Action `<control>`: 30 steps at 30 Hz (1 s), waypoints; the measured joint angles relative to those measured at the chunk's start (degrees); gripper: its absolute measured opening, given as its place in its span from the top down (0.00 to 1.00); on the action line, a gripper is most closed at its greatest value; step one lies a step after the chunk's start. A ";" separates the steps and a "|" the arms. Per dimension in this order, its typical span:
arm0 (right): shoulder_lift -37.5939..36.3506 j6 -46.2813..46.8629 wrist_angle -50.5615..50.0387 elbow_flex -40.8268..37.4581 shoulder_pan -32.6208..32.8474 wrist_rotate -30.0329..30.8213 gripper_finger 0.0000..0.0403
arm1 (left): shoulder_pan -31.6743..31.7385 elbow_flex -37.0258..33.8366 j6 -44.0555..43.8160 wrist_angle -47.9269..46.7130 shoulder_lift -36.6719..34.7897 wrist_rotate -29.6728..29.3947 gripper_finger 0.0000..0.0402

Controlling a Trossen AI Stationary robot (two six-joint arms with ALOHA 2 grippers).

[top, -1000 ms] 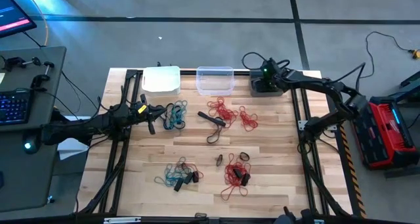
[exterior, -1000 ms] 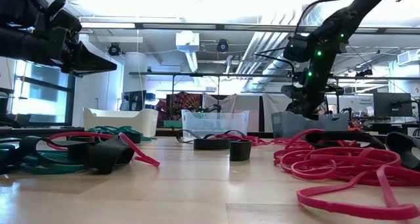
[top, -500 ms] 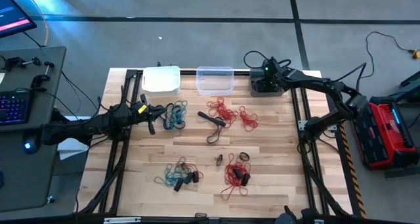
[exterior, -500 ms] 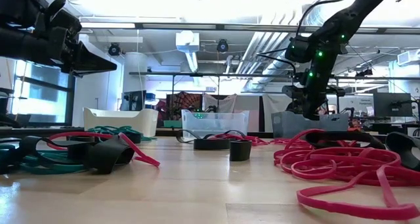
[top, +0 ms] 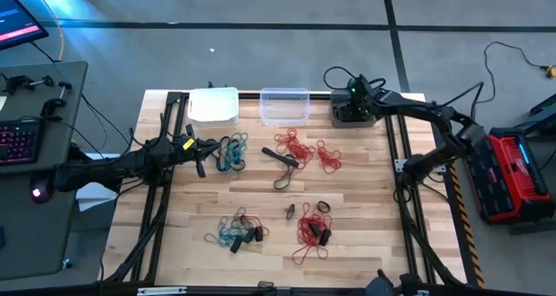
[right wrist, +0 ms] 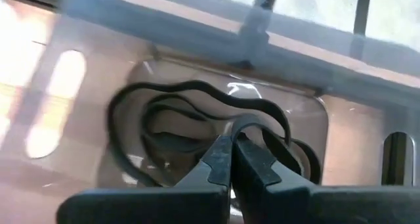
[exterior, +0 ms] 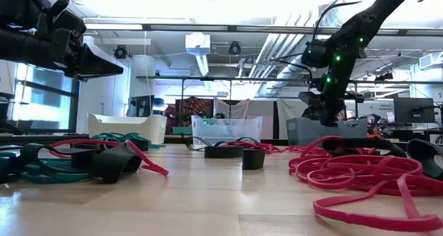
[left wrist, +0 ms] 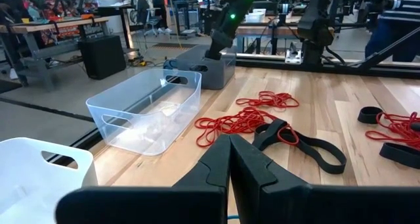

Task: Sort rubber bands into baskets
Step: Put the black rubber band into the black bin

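Note:
Three baskets stand along the far edge: white (top: 214,105), clear (top: 285,105) and dark grey (top: 340,119). My right gripper (right wrist: 231,145) reaches down into the dark grey basket (right wrist: 79,27), shut on a black rubber band (right wrist: 262,122); more black bands (right wrist: 164,129) lie on the basket floor. My left gripper (top: 201,161) is shut and empty, raised above the table (exterior: 104,66) beside a teal bunch (top: 231,153). Red bunches (top: 295,147) (top: 311,229), another teal bunch (top: 233,231) and loose black bands (top: 282,160) lie on the table. My right gripper pinches a loop of the black band (right wrist: 244,123) between its two fingertips, coming from above into the dark grey basket. The rest of the band curves away from the fingers and lies on the basket floor among the other black bands.
The wooden table (top: 365,209) has black frame rails along its left and right sides (top: 401,157). A desk with a keyboard (top: 17,144) stands off the left side, a red case (top: 512,174) off the right. Free board lies between the bunches.
My right gripper has shifted slightly over the dark grey basket and stays shut. My left arm has kept still.

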 joint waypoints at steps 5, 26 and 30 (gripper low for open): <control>3.37 -1.12 0.39 -0.04 -1.47 -0.15 0.99 | 0.00 0.00 -0.02 0.00 0.01 -0.02 1.00; 3.27 -9.70 -1.61 5.35 0.71 -0.14 0.70 | 0.00 0.00 -0.31 0.00 -0.01 0.00 1.00; 3.25 -10.14 1.32 3.57 2.22 0.74 0.80 | 0.00 0.00 -0.48 0.00 0.01 0.00 1.00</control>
